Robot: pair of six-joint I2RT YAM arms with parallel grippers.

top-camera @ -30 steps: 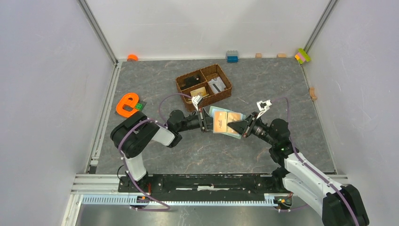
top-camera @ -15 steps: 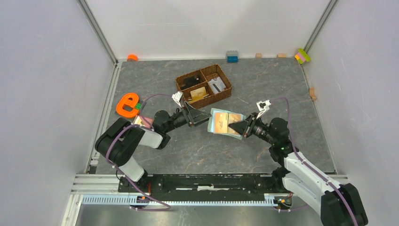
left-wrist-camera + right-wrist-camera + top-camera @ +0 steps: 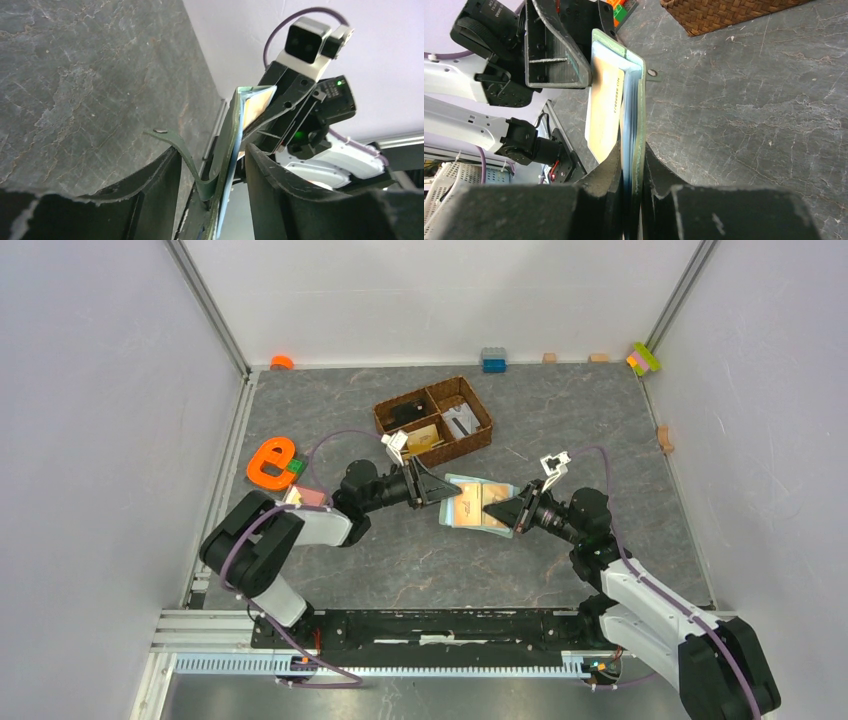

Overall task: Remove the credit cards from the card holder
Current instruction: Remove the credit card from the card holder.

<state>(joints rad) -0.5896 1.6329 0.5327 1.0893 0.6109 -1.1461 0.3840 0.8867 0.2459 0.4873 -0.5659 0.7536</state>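
Observation:
The card holder (image 3: 452,508) hangs open above the table's middle, pale teal inside, with tan-orange credit cards (image 3: 470,503) in its slots. My right gripper (image 3: 507,511) is shut on its right edge; in the right wrist view the card holder (image 3: 633,100) stands edge-on, clamped, with a card (image 3: 603,107) sticking out. My left gripper (image 3: 440,490) is open, its fingers straddling the left edge. In the left wrist view the card holder (image 3: 227,140) sits between the fingers (image 3: 150,185) with gaps on both sides, its strap (image 3: 175,142) curling left. A pinkish card (image 3: 306,496) lies by the left arm.
A brown wicker divided basket (image 3: 385,418) stands just behind the grippers. An orange letter-e shape (image 3: 270,462) with a green block lies at the left. Small blocks (image 3: 492,360) line the back wall, and more sit at the right wall.
My left gripper let go of the card holder's left edge, drew back to the left with wide jaws, then returned around that edge with jaws narrower. The right gripper kept its hold.

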